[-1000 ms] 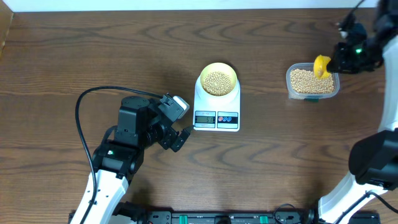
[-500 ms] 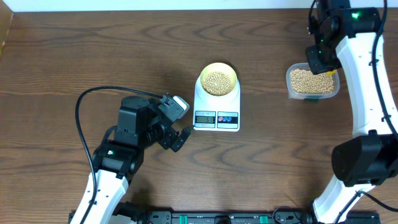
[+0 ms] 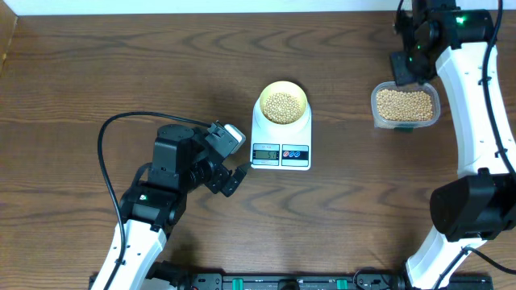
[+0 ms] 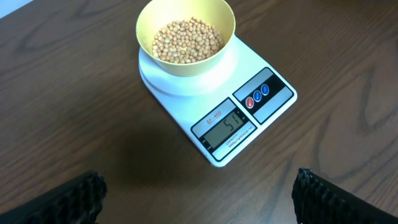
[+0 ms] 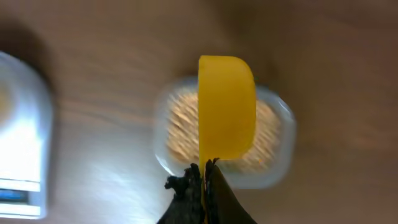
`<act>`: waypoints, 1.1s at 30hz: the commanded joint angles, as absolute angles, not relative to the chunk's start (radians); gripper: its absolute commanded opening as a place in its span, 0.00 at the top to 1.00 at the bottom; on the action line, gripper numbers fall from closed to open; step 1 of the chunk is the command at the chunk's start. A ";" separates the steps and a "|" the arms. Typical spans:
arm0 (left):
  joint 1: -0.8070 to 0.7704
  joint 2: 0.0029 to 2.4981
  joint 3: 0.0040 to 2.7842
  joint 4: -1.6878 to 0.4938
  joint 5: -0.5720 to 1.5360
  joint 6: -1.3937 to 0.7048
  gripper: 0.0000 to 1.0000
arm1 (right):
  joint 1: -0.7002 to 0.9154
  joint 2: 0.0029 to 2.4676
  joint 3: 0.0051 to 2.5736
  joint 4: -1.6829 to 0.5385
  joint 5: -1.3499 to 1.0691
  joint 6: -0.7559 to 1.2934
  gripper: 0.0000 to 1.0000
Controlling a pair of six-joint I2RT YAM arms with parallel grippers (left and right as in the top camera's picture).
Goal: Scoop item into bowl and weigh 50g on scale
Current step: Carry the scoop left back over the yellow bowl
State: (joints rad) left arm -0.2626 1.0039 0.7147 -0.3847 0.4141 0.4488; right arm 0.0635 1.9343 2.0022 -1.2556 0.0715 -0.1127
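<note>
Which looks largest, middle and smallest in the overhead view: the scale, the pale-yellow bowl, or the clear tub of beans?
1. scale: largest outline, though partly covered by the bowl.
2. clear tub: wider but shorter than the scale, so a close second.
3. bowl: clearly smallest, even sitting slightly nearer the camera.

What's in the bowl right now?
A pile of tan beans, well below the bowl's rim. They cover its floor, so the pile's depth can't be seen.
</note>
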 commanded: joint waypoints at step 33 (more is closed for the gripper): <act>-0.258 0.999 0.726 -0.384 0.426 0.451 0.02 | 0.382 2.063 2.045 -1.168 -0.417 -0.226 0.99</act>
